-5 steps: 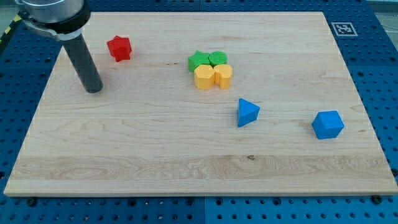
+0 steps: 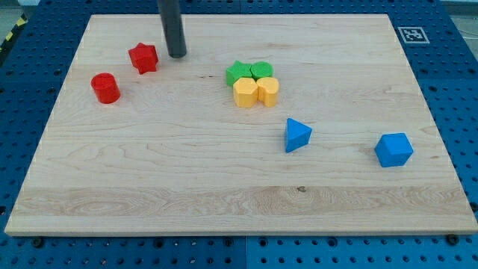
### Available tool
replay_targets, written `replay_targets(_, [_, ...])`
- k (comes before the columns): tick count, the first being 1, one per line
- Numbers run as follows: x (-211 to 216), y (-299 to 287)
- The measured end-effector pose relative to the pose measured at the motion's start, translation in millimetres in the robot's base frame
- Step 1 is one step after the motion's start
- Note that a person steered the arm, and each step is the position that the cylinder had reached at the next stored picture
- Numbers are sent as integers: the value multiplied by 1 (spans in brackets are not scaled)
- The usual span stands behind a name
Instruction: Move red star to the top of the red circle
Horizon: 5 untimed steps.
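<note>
my tip [image 2: 177, 55], no hand to open, sits just right of the red star [image 2: 143, 57], a small, light, stiff block that likely slides easily if pushed on its right face toward the red circle [image 2: 106, 87].

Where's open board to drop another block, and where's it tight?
Free: the whole strip along the view's bottom, below the blue triangle and blue cube; also the view's top right. Tight: the green and yellow cluster, packed touching, and top left, where my tip sits beside the red star near the red circle.
</note>
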<state>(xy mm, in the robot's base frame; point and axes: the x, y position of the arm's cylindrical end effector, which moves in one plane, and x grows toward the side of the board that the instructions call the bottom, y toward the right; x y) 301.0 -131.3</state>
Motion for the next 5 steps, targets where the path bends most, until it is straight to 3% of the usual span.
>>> replay_targets(3, [36, -72])
replay_targets(4, [24, -69])
replay_targets(5, [24, -29])
